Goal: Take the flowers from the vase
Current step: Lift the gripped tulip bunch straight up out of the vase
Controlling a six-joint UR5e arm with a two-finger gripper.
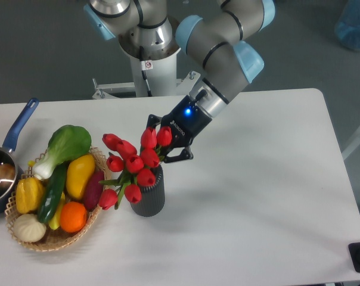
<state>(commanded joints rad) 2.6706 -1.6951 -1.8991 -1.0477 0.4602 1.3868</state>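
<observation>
You see the claw [164, 143] just left of frame centre, reaching down and to the left from the arm [219, 44] that enters at the top. Its dark fingers [179, 156] sit closed in around the upper right of the flowers [134, 165]; the two topmost red buds lie right against the claw, and the finger tips are hidden among the blooms. It looks clamped on the bunch, though the actual contact is hidden by the buds. A blue light glows on the claw body.

The flowers are still in the vase [149, 193]. The bunch leans left, with its lowest buds hanging over the vase's left rim toward the wicker basket [52, 237]. The stems are hidden behind buds and leaves. The vase stands upright on the white counter [257, 196], a little below and left of frame centre, directly under the claw's lower finger.

Relative to the claw: most of the bunch spreads down and to the left of it; only the top right buds are level with the fingers.

The basket lies at lower left, just beside the vase, loaded with a green leafy vegetable, yellow pepper, cucumber, orange and other produce. A blue-handled pot [7, 156] sits at the far left edge, touching the basket's upper left.
</observation>
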